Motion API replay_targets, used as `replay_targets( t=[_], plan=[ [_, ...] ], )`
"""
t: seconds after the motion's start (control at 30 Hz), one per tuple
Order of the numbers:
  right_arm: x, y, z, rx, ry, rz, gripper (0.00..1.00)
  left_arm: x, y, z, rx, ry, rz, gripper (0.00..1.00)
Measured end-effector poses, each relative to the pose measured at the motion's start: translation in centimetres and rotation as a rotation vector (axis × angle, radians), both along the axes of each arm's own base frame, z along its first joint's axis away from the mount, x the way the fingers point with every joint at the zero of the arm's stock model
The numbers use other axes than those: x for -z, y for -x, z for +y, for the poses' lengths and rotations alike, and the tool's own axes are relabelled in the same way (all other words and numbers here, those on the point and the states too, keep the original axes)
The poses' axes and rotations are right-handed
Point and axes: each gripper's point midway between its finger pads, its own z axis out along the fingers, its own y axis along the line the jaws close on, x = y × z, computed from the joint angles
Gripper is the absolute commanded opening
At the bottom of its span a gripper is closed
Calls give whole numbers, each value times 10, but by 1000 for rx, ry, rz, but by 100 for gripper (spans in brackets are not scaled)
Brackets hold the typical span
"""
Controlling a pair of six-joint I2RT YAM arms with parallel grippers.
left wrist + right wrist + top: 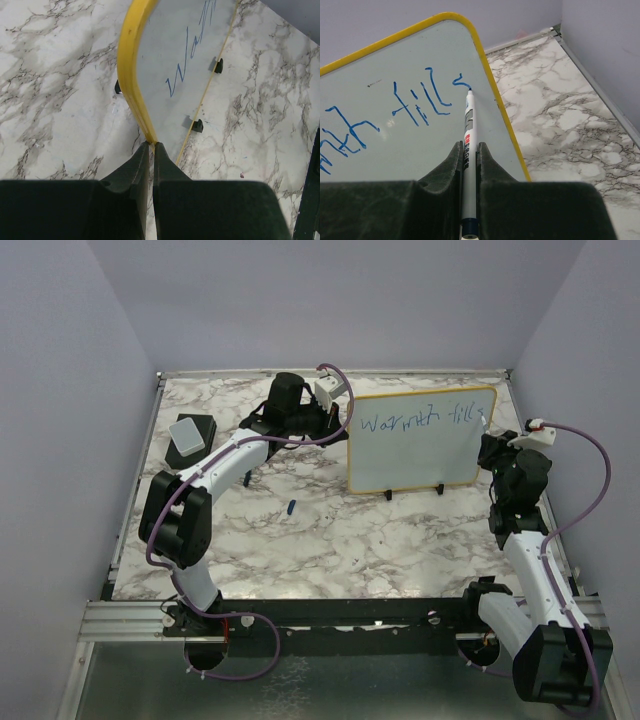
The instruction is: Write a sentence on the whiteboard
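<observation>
Two arms on show, one job each. The left gripper point(151, 146) is clamped on the yellow frame point(131, 60) of the whiteboard point(420, 445), its fingers pinched together on the board's left edge, near a rounded corner. One whiteboard, standing upright on two small black feet point(388, 495) in the far right part of the marble worktop point(330, 540), close to the far edge and well short of the near one.

Over to the right: the right gripper point(468, 147) is closed on one marker point(468, 125), a slim white pen pinched between the two fingers and pointing away from the wrist. Its tip touches the board's face near the top right corner, right at the end of a small curled blue stroke.

The writing point(420, 420) is one line of blue across the top of the board: "Warmth", then "fill" point(420, 100), then that fresh curl just beside the last letter. Two words, one line, and the lower half of the board is bare white.

Elsewhere on the worktop, one black eraser point(190, 432) with a grey top lies near the far left corner, well apart from the board. One small blue piece point(290, 506) lies on the marble around the middle, between the left arm and the board's near foot; it is too small to say what it is.
</observation>
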Motion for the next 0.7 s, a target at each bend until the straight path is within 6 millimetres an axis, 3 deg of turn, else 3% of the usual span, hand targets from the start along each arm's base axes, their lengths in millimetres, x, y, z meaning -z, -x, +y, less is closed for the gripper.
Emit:
replay_targets(
  t=[0.47,0.7],
  plan=[
    [0,2,3,-18,-1,3,1,0,0,0,0,0,1,0],
    [-17,17,3,-7,-4,-51,1,0,1,0,-3,0,5,0]
  ],
)
